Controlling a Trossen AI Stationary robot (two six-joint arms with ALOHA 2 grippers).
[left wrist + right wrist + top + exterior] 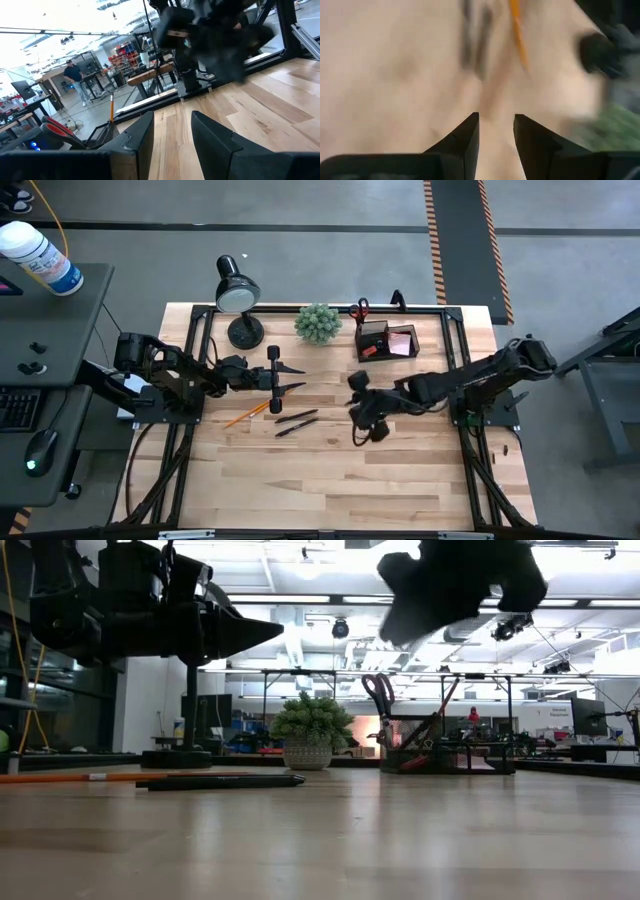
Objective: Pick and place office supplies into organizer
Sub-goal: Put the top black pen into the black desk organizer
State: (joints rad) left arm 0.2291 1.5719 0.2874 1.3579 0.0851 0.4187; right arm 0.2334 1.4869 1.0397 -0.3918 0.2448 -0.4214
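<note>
Two orange pencils [245,415] and two black pens [297,422] lie flat on the wooden table between the arms. The black organizer [385,340] stands near the far edge. It holds a pink sticky-note pad [403,342] and red-handled scissors [358,308] standing in its taller section. My left gripper [298,378] is open and hovers above the table just beyond the pens, pointing toward the table's right. My right gripper [362,430] is open and empty, raised above the table right of the pens. Its wrist view looks down on one pencil [517,30] and the pens [475,35].
A black desk lamp [238,295] and a green plant ball [318,323] stand at the far edge left of the organizer. A black frame rail runs along the table's far edge and sides. Bare wood lies toward the near edge. A person [75,77] stands in the room beyond.
</note>
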